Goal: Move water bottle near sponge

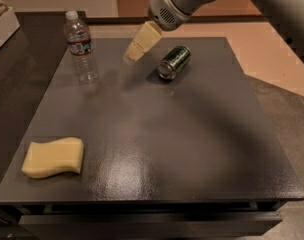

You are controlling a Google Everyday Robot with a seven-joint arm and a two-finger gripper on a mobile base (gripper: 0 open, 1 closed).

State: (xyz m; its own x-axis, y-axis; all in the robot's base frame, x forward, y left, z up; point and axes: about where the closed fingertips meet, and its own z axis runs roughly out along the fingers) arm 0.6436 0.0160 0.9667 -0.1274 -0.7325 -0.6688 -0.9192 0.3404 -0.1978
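The water bottle (81, 46) stands upright at the table's back left, clear with a white cap and a dark label band. The sponge (54, 157), a pale yellow wavy block, lies flat near the front left corner. My gripper (137, 46) hangs above the back middle of the table, right of the bottle and apart from it, with nothing in it. Its pale fingers point down and to the left.
A green metal can (174, 62) lies on its side just right of the gripper. The dark table (182, 149) ends at a front edge near the bottom. A white box (1, 19) sits off the table's far left.
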